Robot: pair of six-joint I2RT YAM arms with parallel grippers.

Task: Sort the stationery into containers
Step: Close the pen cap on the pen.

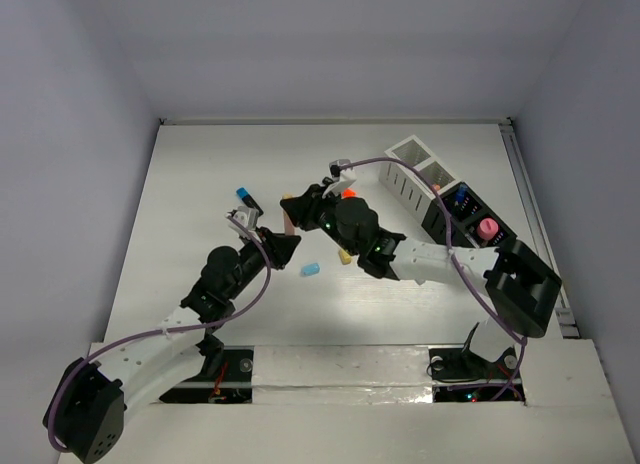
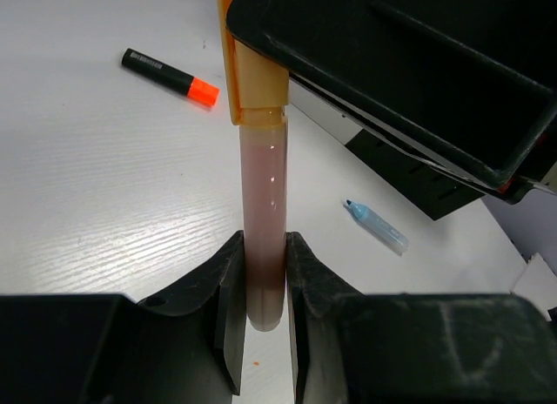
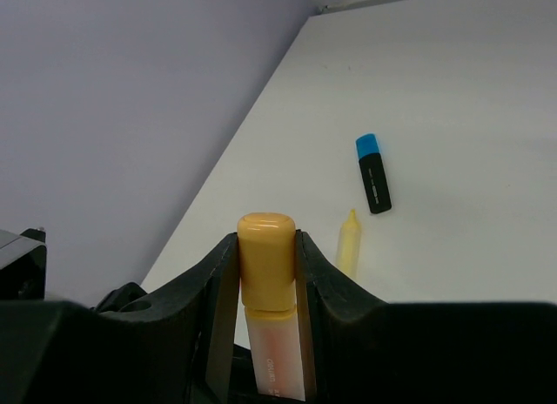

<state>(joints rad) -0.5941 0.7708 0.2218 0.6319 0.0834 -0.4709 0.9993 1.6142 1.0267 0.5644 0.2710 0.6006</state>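
Our left gripper [image 2: 265,247] is clamped tight on the peach marker [image 2: 264,160] near its lower end. Our right gripper [image 3: 265,243] pinches its yellow-orange cap [image 3: 266,282], so the marker spans between them over the table [image 1: 200,184]. Well to the right, the containers [image 1: 412,154] hold a pink cylinder [image 1: 487,229] in one black box and a blue-capped marker [image 1: 461,197] in the next.

Peach marker [image 3: 270,334]: barrel cut off at bottom edge, right wrist view; cap end hidden behind right gripper [image 3: 267,247], left wrist view. Overhead: yellow bit [image 1: 344,256] too small to name.
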